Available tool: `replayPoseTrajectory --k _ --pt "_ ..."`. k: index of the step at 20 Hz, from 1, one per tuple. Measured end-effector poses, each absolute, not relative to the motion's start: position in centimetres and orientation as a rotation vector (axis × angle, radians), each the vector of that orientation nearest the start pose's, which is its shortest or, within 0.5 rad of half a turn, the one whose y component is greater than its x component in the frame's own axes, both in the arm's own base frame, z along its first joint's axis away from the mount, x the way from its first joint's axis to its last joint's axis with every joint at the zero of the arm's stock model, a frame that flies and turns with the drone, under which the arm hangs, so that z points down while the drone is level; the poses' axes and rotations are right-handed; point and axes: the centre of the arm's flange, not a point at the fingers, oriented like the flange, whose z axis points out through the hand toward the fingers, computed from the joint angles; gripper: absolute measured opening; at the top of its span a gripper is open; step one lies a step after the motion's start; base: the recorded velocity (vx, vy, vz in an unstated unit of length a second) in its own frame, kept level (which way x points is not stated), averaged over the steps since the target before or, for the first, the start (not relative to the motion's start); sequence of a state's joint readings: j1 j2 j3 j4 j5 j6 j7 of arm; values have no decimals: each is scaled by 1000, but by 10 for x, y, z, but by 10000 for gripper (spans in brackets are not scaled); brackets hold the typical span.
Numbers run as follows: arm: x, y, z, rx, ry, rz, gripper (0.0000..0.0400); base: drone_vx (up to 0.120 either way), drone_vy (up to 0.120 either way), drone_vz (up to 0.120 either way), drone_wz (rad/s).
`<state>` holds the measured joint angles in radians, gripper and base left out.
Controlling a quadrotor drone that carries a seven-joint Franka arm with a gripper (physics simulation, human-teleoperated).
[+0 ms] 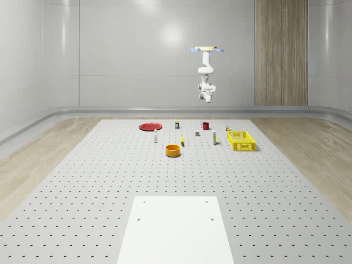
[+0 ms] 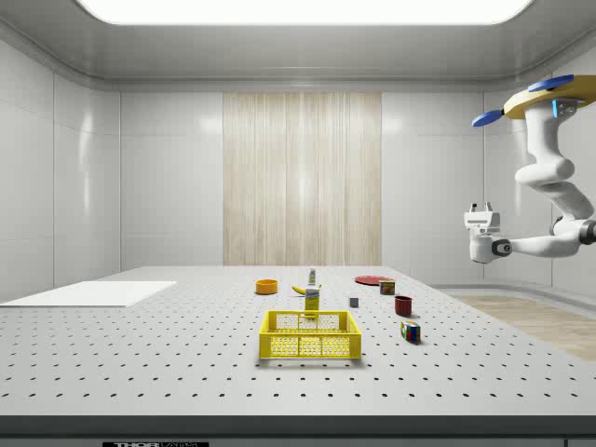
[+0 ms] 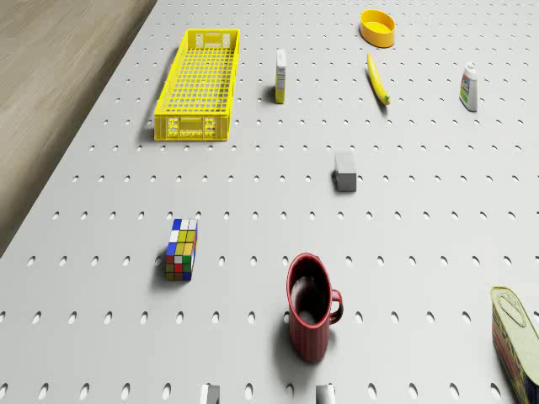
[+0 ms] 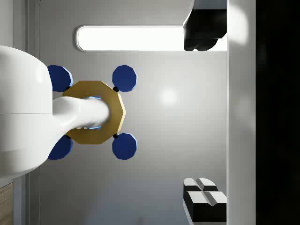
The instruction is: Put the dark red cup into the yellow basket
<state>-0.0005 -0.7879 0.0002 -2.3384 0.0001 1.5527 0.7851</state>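
Observation:
The dark red cup (image 1: 205,126) stands upright on the perforated table, its handle visible in the drone view (image 3: 309,307) and in the whole-scene view. The yellow basket (image 1: 240,140) sits to the whole-scene view's right of the cup, nearer the front; it is also in the side view (image 2: 309,335) and the drone view (image 3: 199,84). The drone (image 1: 206,49) hovers high up beyond the table's far edge, behind the cup. My gripper (image 2: 482,209) is held well above the cup, turned upward, open and holding nothing; in the wrist view the gripper (image 4: 204,112) faces the drone's underside.
Around the cup lie a Rubik's cube (image 3: 181,249), a grey block (image 3: 344,171), a can (image 3: 518,341), a banana (image 3: 377,78), a small box (image 3: 280,76), a bottle (image 3: 469,87) and an orange bowl (image 1: 172,150). A red plate (image 1: 149,126) lies at the far left.

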Motion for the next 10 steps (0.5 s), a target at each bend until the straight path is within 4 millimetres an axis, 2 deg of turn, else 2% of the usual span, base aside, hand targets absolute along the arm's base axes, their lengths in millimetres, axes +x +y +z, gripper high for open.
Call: replayPoseTrajectory --k 1,3,4,10 --pt "303 0 606 -2901 1202 -4 400 0 -40 0 0" --pt "301 0 620 -2901 1202 -7 400 0 -120 0 0" --pt "301 0 627 -2901 1201 -8 400 80 -120 0 0" --pt "303 0 664 -2899 1201 -15 400 120 -120 0 0"
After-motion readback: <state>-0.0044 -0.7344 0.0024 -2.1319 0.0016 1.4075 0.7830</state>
